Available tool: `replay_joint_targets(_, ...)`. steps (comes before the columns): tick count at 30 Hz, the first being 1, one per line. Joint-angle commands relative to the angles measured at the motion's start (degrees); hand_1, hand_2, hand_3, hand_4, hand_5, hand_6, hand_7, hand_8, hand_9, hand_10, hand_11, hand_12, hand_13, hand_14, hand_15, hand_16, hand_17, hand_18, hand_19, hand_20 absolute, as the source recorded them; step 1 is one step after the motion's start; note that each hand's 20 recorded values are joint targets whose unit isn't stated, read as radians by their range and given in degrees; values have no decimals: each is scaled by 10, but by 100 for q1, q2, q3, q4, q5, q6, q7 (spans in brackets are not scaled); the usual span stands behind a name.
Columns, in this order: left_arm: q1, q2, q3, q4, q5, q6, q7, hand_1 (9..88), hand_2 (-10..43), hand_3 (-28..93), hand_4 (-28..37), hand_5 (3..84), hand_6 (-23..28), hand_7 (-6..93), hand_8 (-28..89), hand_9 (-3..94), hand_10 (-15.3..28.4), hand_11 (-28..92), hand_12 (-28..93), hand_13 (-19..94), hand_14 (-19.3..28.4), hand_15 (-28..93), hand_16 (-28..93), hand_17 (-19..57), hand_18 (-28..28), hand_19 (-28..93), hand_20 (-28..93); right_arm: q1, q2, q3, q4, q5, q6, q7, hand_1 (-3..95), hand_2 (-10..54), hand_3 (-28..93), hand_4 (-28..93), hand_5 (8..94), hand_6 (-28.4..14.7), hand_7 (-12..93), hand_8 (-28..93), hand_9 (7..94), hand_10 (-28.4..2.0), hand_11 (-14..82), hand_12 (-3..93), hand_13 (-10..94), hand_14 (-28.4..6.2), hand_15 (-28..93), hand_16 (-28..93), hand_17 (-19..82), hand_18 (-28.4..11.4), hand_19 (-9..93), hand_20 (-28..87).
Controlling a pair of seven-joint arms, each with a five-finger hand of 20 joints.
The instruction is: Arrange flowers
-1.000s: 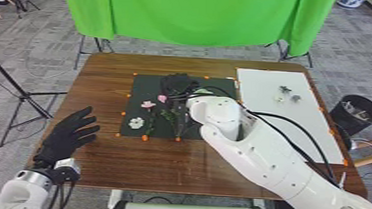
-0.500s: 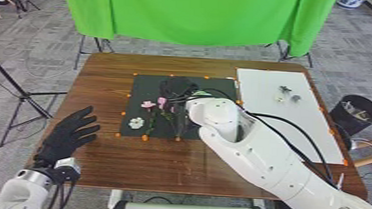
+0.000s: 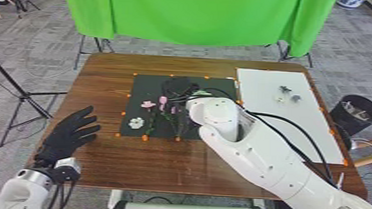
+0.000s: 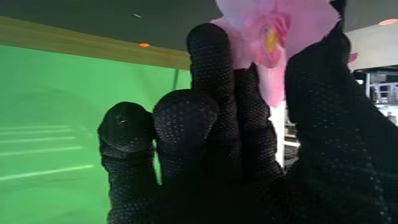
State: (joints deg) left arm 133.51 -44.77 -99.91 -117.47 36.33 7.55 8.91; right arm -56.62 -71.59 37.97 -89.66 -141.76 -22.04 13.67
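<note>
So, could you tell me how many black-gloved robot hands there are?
2: the left robot hand over the brown wooden table's left side, the right robot hand above the dark green board.

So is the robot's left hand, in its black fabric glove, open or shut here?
Open: in the head view, the left hand has its fingers extended and spread, not curled.

1. Head view: above the table's (image 3: 103, 89) near side, facing forward and down, farther back.
2. Right wrist view: over the table, close against the right robot hand (image 3: 178, 85), facing the table's far edge.
3. Shared: that hand, the far edge, the green cloth (image 3: 203, 18) beyond.
</note>
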Motion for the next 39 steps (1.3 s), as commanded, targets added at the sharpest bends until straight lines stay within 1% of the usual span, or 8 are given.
replay_joint_targets(1, 22, -20, 2, 29, 35, -83, -94, 263, 9, 702, -240, 268, 30, 208, -110, 246, 126, 204, 151, 206, 169, 315, -7, -100, 230, 444, 75, -16, -43, 73, -60, -134, -146, -33, 300, -95, 858, -283, 549, -7, 421, -169, 665, -100, 285, 229, 664, -61, 786, 332, 370, -200, 932, 542)
replay_joint_targets(6, 2, -25, 12, 38, 41, -95, -103, 263, 10, 701, -242, 268, 30, 208, -110, 246, 126, 205, 152, 206, 169, 315, -6, -100, 230, 444, 75, 16, -77, 20, -1, -131, -238, -12, 288, -95, 858, -283, 531, -11, 415, -166, 646, -104, 277, 224, 652, -67, 786, 329, 365, -201, 932, 543)
replay_joint_targets(8, 16, -12, 14, 35, 31, -81, -68, 263, 10, 701, -241, 268, 30, 209, -110, 246, 126, 204, 152, 206, 169, 315, -7, -100, 230, 444, 75, 8, -74, 32, 13, -118, -211, -36, 275, -95, 863, -283, 498, -28, 399, -156, 596, -115, 307, 238, 623, -79, 803, 322, 355, -206, 932, 555)
replay_joint_targets(9, 8, -32, -3, 33, 45, -94, -112, 263, 9, 702, -241, 268, 30, 209, -109, 246, 126, 204, 152, 206, 169, 316, -6, -101, 230, 444, 75, -7, -103, 71, 38, -148, -228, -48, 270, -95, 863, -283, 491, -31, 398, -154, 586, -117, 313, 240, 617, -80, 806, 321, 352, -207, 932, 556)
replay_joint_targets(11, 28, -20, -9, 30, 35, -79, -92, 262, 9, 703, -240, 268, 30, 208, -110, 246, 126, 204, 151, 206, 169, 314, -7, -100, 230, 444, 74, -20, -82, 97, -6, -151, -239, -63, 266, -95, 862, -283, 487, -34, 397, -154, 577, -119, 316, 241, 612, -82, 807, 320, 349, -207, 932, 556)
replay_joint_targets(19, 109, -32, -33, -3, 6, -32, -32, 262, 10, 701, -241, 268, 30, 208, -110, 246, 126, 203, 151, 206, 169, 314, -6, -101, 230, 444, 74, -156, -34, 502, -303, -233, -383, -151, 248, -95, 848, -283, 458, -45, 370, -151, 547, -132, 280, 223, 599, -88, 806, 313, 343, -212, 932, 554)
replay_joint_targets(27, 348, -65, -119, -85, -58, 95, 77, 262, 10, 701, -240, 268, 30, 207, -110, 246, 127, 202, 151, 206, 168, 314, -6, -101, 230, 444, 74, -288, 836, 1165, -713, 319, 75, 110, 226, -95, 856, -282, 379, -73, 284, -112, 455, -154, 240, 217, 551, -99, 774, 279, 320, -217, 932, 544)
replay_joint_targets(39, 501, -124, -217, -137, -83, 159, 132, 262, 9, 703, -242, 268, 30, 209, -110, 246, 126, 202, 152, 206, 169, 315, -6, -101, 230, 445, 74, -1244, 2223, 2225, -814, 1159, 953, 467, 220, -95, 876, -261, 324, -57, 278, -112, 387, -159, 206, 220, 470, -121, 714, 228, 258, -226, 865, 521)
